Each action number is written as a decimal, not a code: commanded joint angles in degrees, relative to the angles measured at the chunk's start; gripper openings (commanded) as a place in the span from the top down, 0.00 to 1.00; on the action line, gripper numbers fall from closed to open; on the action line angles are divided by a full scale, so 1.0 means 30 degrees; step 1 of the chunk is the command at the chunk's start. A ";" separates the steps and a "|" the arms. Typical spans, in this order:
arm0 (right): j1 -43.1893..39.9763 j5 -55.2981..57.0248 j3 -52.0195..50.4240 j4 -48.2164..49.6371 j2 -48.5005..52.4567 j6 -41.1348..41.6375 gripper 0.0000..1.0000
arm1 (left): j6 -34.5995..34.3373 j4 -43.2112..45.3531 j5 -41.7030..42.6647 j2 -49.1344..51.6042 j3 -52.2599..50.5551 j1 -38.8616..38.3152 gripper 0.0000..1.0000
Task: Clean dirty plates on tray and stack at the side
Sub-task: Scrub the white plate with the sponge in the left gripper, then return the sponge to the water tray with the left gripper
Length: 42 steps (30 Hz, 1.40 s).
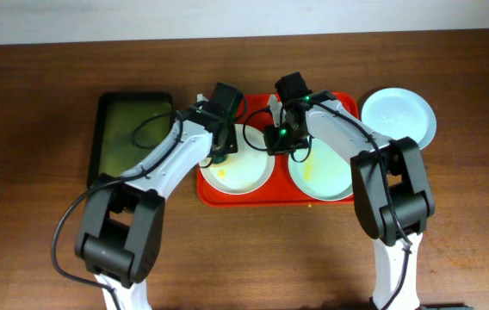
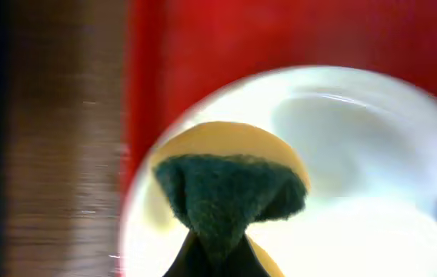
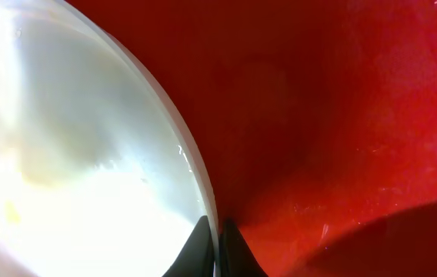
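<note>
Sponge (image 2: 226, 192) clamped in left jaws, on smeared plate (image 2: 372, 154); right jaws pinching plate rim (image 3: 195, 185) over red tray (image 3: 318, 115).

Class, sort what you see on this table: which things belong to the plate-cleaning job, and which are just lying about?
In the job: red tray; left plate and right plate on it; side plate off the tray; sponge in the left gripper; right gripper pinching the left plate's rim.
Lying about: dark green tray.
</note>
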 commanded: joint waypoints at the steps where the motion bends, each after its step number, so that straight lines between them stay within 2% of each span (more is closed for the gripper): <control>1: 0.0175 0.0911 -0.0590 -0.0211 0.0838 0.0015 0.96 | 0.0240 -0.0029 0.4211 0.0138 0.0211 -0.0036 1.00; 4: 0.0175 0.0911 -0.0590 -0.0248 0.0838 0.0007 0.96 | 0.0255 -0.0452 0.4189 0.1005 0.0073 -0.0036 1.00; 6: 0.0175 0.0911 -0.0590 -0.0321 0.0838 0.0007 0.96 | 0.0255 -0.1173 0.3082 0.1596 0.0022 -0.0036 1.00; 12: 0.0175 0.0911 -0.0590 -0.0379 0.0838 0.0007 0.96 | 0.0255 -0.2317 -0.1836 0.2681 0.0022 -0.0029 1.00; 13: 0.0175 0.0911 -0.0590 -0.0423 0.0838 0.0007 0.96 | 0.0255 -0.2630 -0.4116 0.2674 0.0036 -0.0029 1.00; 15: 0.0175 0.0911 -0.0590 -0.0430 0.0838 0.0007 0.96 | 0.0248 -0.3242 -0.6411 0.2601 0.0335 -0.0029 1.00; 17: 0.0175 0.0911 -0.0590 -0.0364 0.0838 0.0007 0.96 | 0.0248 -0.4248 -0.7570 0.2601 0.1202 -0.0029 1.00; 21: 0.0175 0.0911 -0.0590 -0.0291 0.0838 0.0007 0.96 | 0.0248 -0.4685 -0.6601 0.2601 0.3555 -0.0029 1.00; 26: 0.0175 0.1421 -0.0590 -0.0219 0.0838 0.0007 0.96 | 0.0248 -0.3162 0.0306 0.2732 0.4648 -0.0029 1.00; 29: 0.0175 0.1413 -0.0590 -0.0109 0.0838 0.0007 0.96 | 0.0248 -0.2761 0.2018 0.3271 0.4619 -0.0036 1.00; 33: 0.0175 0.1413 -0.0590 -0.0022 0.0838 0.0015 0.96 | 0.0248 -0.2790 0.1224 0.4998 0.4612 -0.0015 1.00; 42: 0.0175 0.1413 -0.0590 -0.0022 0.0838 0.0007 0.96 | 0.0248 -0.5399 -0.5355 0.5676 0.4619 0.0831 1.00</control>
